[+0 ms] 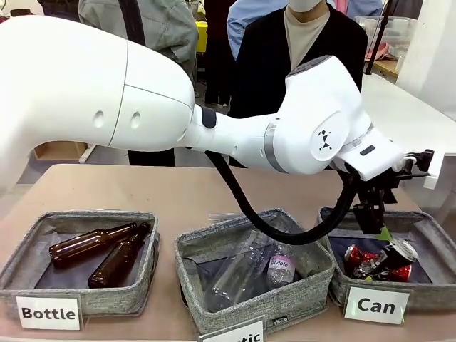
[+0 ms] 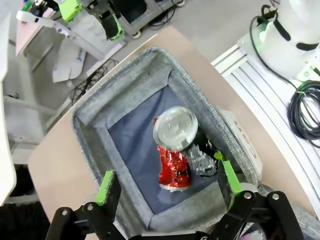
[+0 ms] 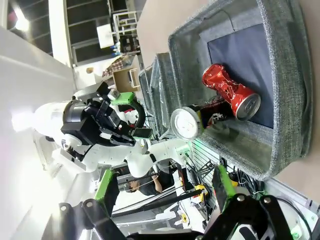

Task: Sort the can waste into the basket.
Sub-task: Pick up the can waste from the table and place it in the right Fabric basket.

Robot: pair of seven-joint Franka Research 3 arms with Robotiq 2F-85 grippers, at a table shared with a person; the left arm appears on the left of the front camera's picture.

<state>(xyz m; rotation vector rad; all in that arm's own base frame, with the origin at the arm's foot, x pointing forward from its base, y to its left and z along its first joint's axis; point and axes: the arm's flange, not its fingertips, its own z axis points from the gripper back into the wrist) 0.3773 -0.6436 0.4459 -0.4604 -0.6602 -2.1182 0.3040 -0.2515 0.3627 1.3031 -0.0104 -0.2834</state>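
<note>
The crushed red can [image 1: 360,260] lies inside the grey basket [image 1: 427,231] behind the "Can" card [image 1: 375,305], and the black can with its silver top is dropping in above it. My left arm reaches across to the right, and its gripper [image 1: 375,217] hangs open just above that basket, holding nothing. From the left wrist, the red can [image 2: 172,170] sits on the basket's dark base [image 2: 130,145] and the black can is above it, below the open left gripper [image 2: 164,167]. My right gripper [image 3: 162,175] is open and empty, seeing the red can [image 3: 230,90], black can [image 3: 187,122] and basket [image 3: 285,75] from the side.
A "Bottle" basket [image 1: 28,249] at the left holds two brown glass bottles [image 1: 100,253]. The middle basket [image 1: 192,246] holds clear plastic bottles [image 1: 249,274]. A person [image 1: 299,43] stands at the far side of the table. The left arm's black cable [image 1: 285,235] loops over the middle basket.
</note>
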